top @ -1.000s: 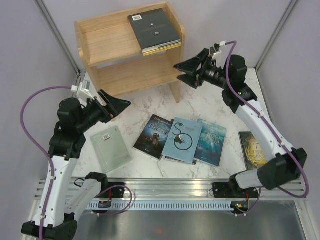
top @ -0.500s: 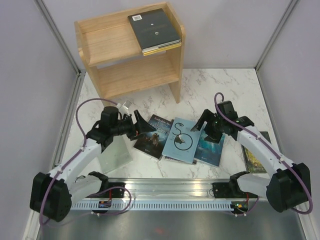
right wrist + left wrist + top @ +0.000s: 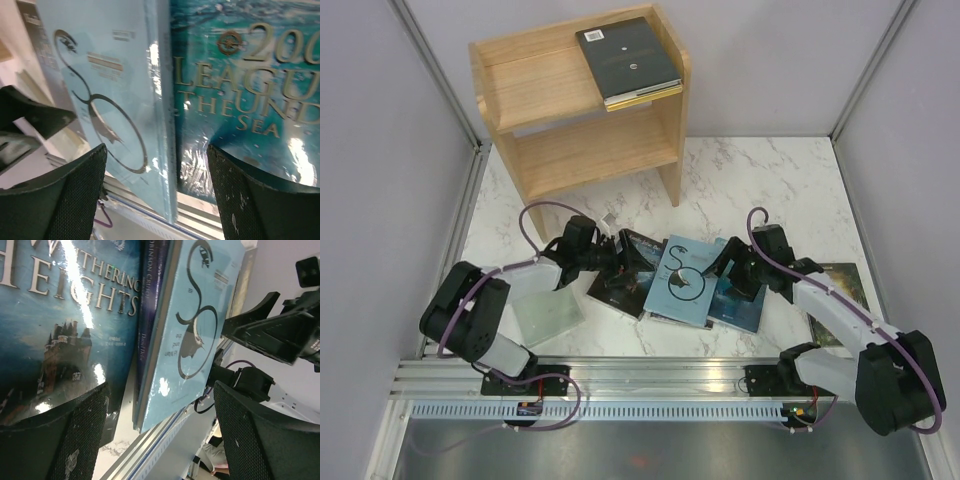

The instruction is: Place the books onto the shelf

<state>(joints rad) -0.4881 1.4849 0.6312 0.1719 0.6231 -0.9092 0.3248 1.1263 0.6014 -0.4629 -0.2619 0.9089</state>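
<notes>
The wooden shelf [image 3: 555,95] stands at the back with a black book [image 3: 625,55] on a yellow one on its top. Several books lie on the table: pale grey-green [image 3: 548,308], dark blue [image 3: 632,285], light blue with a swirl [image 3: 682,280], teal [image 3: 748,300] and dark green-gold [image 3: 842,290]. A dark purple spine [image 3: 150,315] shows under the light blue book [image 3: 200,325]. My left gripper [image 3: 628,260] is open low over the dark blue book [image 3: 65,315]. My right gripper [image 3: 720,268] is open over the seam between the light blue [image 3: 100,90] and teal [image 3: 240,100] covers.
A metal rail [image 3: 660,385] runs along the near edge of the marble table [image 3: 760,190]. Grey walls close in both sides. The two grippers face each other across the light blue book, a short gap apart.
Both arms dropped from up near the shelf to low over the row of books and the left one moved inward towards the light blue book. Both grippers stayed open.
</notes>
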